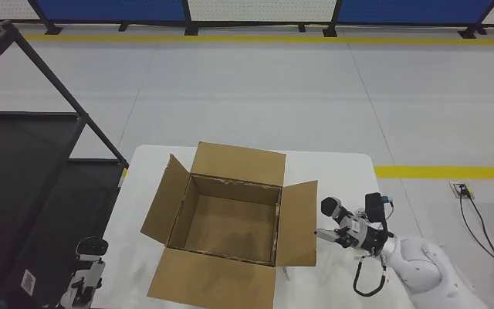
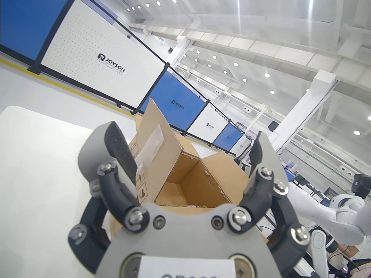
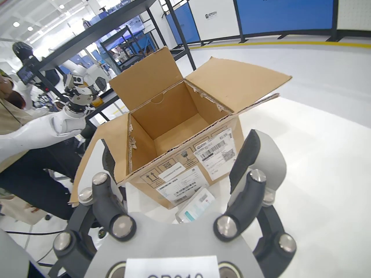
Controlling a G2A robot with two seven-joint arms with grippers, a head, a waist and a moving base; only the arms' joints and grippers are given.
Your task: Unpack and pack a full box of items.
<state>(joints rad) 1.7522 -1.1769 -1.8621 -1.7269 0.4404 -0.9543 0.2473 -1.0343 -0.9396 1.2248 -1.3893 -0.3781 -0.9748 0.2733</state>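
While both arms face it from opposite sides, an open cardboard box (image 1: 224, 224) stands on the white table (image 1: 340, 166), all four flaps folded outward. The right gripper (image 1: 326, 222), fingers spread wide, sits just beside the nearest flap. A small flat packet (image 3: 195, 206) lies between this gripper and the box's labelled wall. The left gripper (image 2: 185, 134), fingers also spread, has a taped flap directly ahead.
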